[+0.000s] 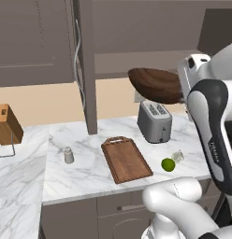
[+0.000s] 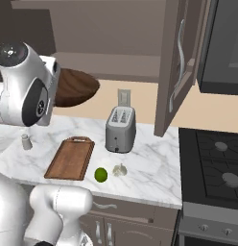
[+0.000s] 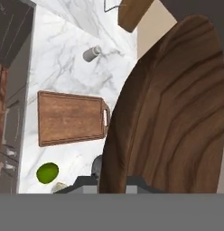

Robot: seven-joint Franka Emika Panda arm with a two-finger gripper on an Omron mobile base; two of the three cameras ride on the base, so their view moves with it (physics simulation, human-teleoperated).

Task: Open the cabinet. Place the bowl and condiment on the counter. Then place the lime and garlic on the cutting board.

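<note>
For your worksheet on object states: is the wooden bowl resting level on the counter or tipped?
Tipped. The bowl hangs in the air above the toaster, clamped in the gripper, its rim steeply slanted.

We see a glossy white robot arm [image 1: 209,135] with rounded shells, dark grey joint bands, faint grey lettering along one link, and a bulbous white base segment [image 1: 183,198].
</note>
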